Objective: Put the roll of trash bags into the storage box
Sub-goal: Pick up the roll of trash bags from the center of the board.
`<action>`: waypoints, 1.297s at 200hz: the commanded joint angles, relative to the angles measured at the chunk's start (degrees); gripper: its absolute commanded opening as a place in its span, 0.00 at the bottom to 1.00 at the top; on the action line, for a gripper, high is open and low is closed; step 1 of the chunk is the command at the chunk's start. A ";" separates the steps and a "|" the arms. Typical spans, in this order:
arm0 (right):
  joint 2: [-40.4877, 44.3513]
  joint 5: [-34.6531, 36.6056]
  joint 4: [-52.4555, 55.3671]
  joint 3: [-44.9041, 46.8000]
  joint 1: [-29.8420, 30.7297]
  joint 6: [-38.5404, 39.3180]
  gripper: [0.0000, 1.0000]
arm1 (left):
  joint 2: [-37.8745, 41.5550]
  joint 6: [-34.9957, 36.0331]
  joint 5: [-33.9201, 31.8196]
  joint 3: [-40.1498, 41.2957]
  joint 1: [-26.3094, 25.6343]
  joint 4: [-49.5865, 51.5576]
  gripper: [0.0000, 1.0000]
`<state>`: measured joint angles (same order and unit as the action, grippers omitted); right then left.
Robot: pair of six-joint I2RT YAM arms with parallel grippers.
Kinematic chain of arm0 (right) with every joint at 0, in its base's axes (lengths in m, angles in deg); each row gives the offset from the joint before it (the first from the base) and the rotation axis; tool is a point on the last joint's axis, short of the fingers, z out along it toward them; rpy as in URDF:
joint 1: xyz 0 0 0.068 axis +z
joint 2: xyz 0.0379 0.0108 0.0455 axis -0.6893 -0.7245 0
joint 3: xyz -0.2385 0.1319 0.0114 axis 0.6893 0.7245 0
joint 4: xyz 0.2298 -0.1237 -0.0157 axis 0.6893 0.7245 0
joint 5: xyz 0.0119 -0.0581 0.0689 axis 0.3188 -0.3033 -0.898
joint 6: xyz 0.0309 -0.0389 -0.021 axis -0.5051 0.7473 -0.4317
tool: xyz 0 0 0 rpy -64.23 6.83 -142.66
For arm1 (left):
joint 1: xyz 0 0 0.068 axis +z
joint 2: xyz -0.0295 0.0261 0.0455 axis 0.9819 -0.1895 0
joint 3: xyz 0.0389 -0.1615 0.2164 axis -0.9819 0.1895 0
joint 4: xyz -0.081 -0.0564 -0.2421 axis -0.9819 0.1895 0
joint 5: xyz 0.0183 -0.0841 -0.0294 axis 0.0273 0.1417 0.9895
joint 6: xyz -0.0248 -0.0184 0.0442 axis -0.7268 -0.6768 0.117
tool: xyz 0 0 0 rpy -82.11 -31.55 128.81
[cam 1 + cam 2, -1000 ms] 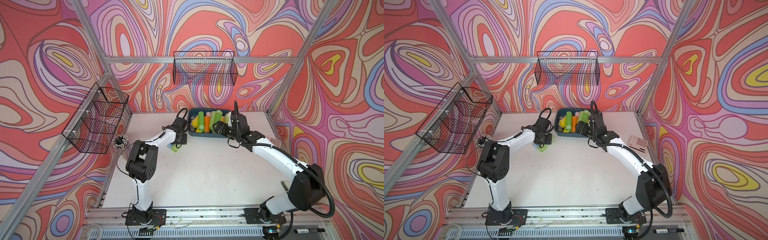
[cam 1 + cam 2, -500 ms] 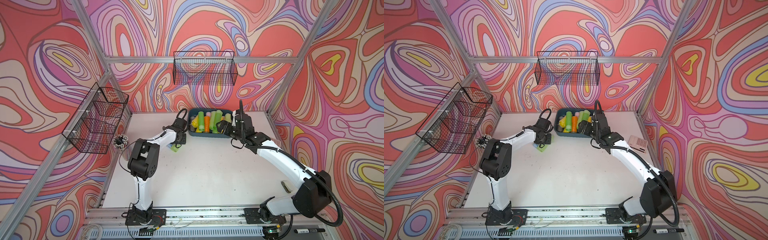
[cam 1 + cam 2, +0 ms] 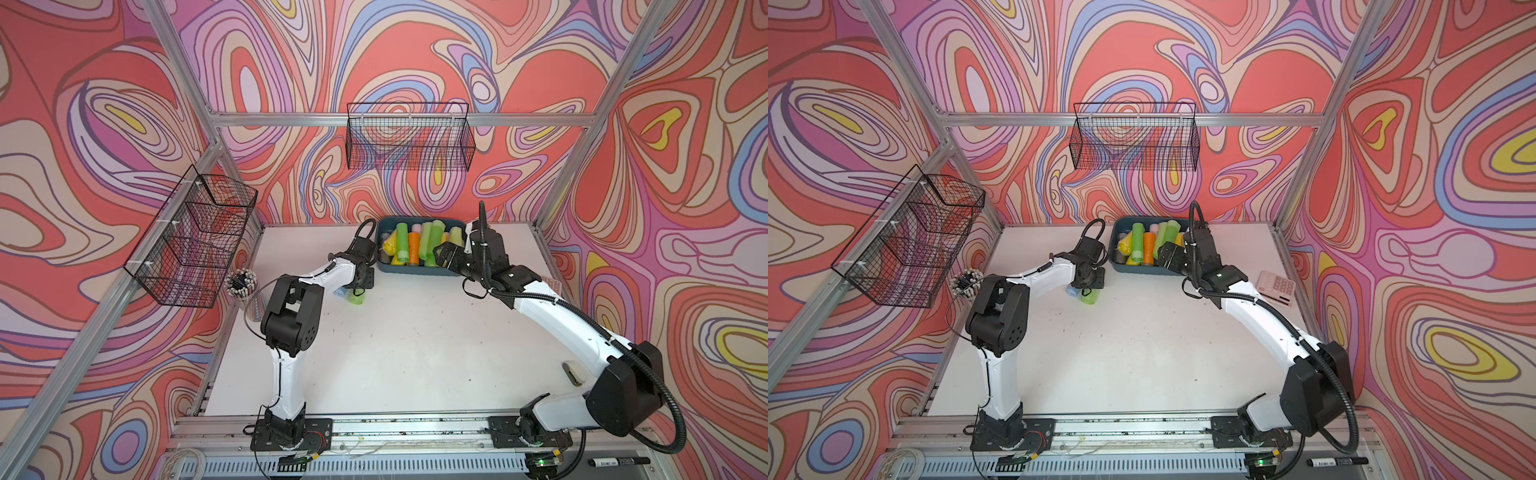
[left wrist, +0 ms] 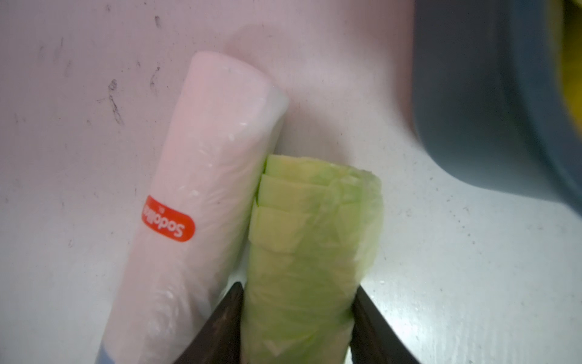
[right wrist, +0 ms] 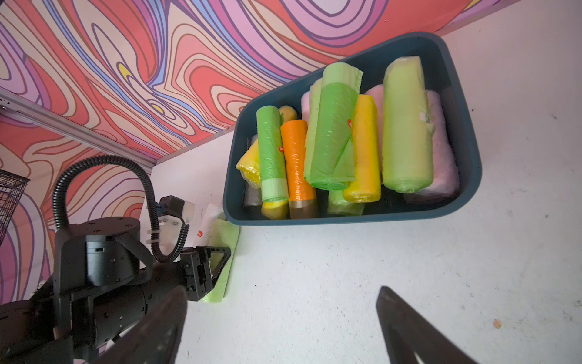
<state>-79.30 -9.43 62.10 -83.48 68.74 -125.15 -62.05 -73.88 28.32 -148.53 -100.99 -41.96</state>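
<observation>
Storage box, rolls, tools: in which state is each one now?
Box: upright on table, filled with rolls.
Green roll: lying on table outside box, between left tool's jaws.
Pink roll: lying on table, against green roll.
Left tool: closing on green roll.
Right tool: open, empty, above table near box.
Back basket: empty.

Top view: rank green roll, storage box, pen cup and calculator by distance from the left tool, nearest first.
1. green roll: between the left tool's fingers.
2. storage box: just beyond, toward the back wall.
3. pen cup: out at the left edge.
4. calculator: far across, by the right edge.
</observation>
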 commanded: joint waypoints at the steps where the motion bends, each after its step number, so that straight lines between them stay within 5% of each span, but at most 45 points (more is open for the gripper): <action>1: 1.30 -0.05 0.82 0.61 -0.21 -0.03 0.96 | -1.44 0.17 0.64 1.23 0.25 0.87 0.49; 64: -0.35 -6.06 1.03 0.61 -0.26 0.54 0.96 | 4.14 0.05 3.61 6.40 0.20 -2.42 0.28; 166: -0.06 -8.78 0.29 2.85 -0.21 -2.57 0.96 | 15.89 -4.96 12.85 8.35 -2.53 -7.37 0.19; 259: 8.09 -4.41 -1.67 10.90 -0.25 -4.06 0.96 | 14.76 -6.75 15.86 0.05 -6.45 -9.24 0.18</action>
<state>-72.96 -16.12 61.71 -74.22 68.72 -128.61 -47.06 -79.72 43.01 -144.25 -106.58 -48.45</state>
